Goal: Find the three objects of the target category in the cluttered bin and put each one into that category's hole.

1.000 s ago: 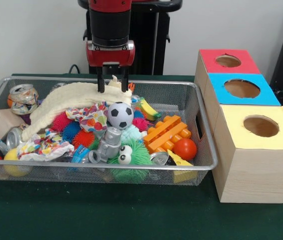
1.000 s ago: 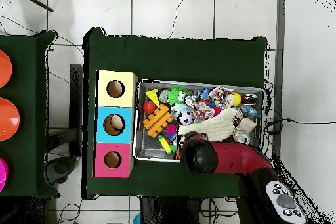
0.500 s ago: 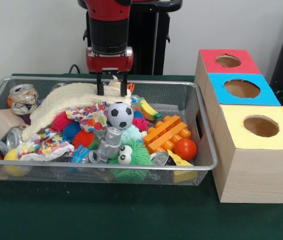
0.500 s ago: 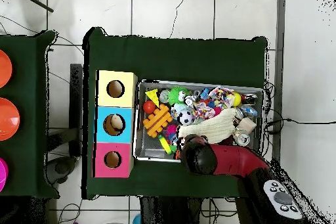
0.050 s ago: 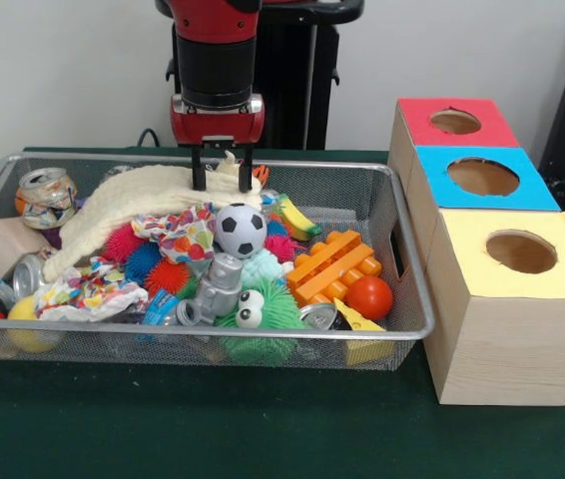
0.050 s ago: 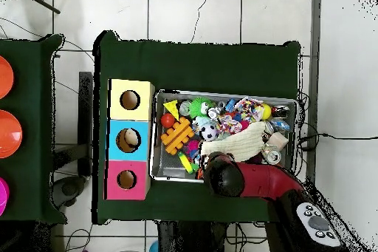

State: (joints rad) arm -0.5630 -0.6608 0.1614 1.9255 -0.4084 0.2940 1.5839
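Front view shows the hand (image 5: 222,178) with fingers parted fully around a peak of the cream cloth (image 5: 133,203) at the bin's (image 5: 414,261) far side. Judged, it is searching; next, close and lift to uncover targets.

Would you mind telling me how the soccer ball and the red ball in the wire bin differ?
The soccer ball is white with black patches; the red ball is one plain colour. The soccer ball looks somewhat larger. It sits high on the pile at the bin's middle, next to the patterned cloth, while the red ball lies lower, near the bin's end toward the wooden boxes, beside the orange block. Both are round and lie untouched.
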